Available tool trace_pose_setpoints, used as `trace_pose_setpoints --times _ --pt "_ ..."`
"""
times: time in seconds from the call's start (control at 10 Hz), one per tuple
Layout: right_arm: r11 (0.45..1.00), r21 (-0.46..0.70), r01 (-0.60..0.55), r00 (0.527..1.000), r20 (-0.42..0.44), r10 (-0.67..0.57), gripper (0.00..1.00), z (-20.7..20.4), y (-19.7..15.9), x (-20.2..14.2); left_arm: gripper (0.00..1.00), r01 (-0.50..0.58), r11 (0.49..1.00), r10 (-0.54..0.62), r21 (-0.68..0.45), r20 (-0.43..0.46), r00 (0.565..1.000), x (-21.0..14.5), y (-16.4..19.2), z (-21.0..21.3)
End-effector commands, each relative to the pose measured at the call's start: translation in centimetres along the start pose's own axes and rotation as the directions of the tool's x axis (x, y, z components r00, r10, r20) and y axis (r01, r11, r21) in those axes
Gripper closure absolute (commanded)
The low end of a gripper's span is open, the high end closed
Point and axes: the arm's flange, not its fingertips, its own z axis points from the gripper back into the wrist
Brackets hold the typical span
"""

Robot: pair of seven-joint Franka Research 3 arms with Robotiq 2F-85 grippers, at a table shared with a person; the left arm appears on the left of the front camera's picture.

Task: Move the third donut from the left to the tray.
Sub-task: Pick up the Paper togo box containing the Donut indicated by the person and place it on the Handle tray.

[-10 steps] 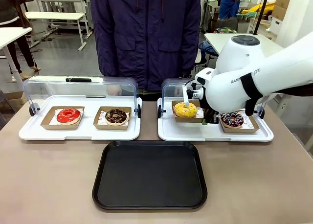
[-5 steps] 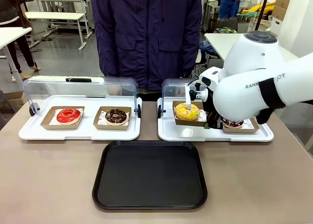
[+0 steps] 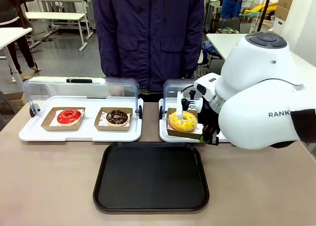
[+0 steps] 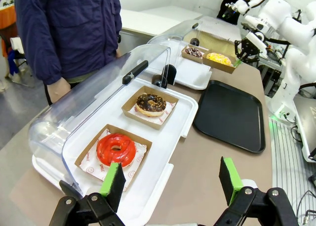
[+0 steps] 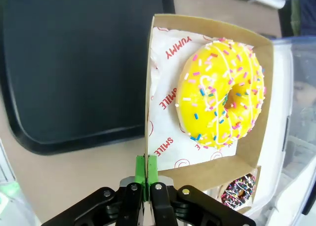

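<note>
the right black gripper with green pads (image 5: 146,172) is pinching the edge of the square brown cardboard holder (image 5: 247,152) carrying the yellow-iced ring donut with coloured sprinkles (image 3: 182,121), holding it tilted at the front edge of the right white display tray (image 3: 165,132). it is hanging just beyond the large flat black plastic tray (image 3: 151,176). the left gripper (image 4: 170,180) is hovering with its fingers spread, empty, near the red-iced donut (image 4: 115,149).

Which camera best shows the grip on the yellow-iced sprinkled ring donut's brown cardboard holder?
The right wrist view: the right gripper pinches the brown cardboard holder at its edge, the yellow-iced sprinkled ring donut in plain sight. The front view half-hides the pinch behind the arm; the left wrist view shows it small and distant.
</note>
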Motion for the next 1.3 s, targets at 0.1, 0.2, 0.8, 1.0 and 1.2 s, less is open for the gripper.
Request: trace_pose_setpoints --times 0.1,0.2,0.8,1.0,1.2 --pt "1.000 0.004 -0.029 1.000 -0.002 0.029 0.98 0.1 4.9 1.3 0.00 -0.008 1.000 0.008 -0.003 -0.007 1.000 0.3 -0.2 0.0" --pt "0.998 0.018 -0.053 0.999 -0.008 0.054 0.98 -0.2 5.9 2.3 0.00 -0.008 1.000 0.008 -0.003 -0.007 1.000 0.3 -0.2 0.0" --pt "0.992 0.042 -0.116 0.992 -0.037 0.118 0.98 -4.5 10.9 5.8 0.00 -0.008 1.000 0.008 -0.003 -0.007 1.000 0.3 -0.2 0.0" --pt "0.991 0.052 -0.121 0.992 -0.033 0.123 0.98 -5.9 11.2 6.5 0.00 -0.008 1.000 0.008 -0.003 -0.007 1.000 0.3 -0.2 0.0" --pt "0.990 0.059 -0.127 0.990 -0.045 0.130 0.98 -7.0 11.2 6.6 0.00 -0.008 1.000 0.008 -0.003 -0.007 1.000 0.3 -0.2 0.0"
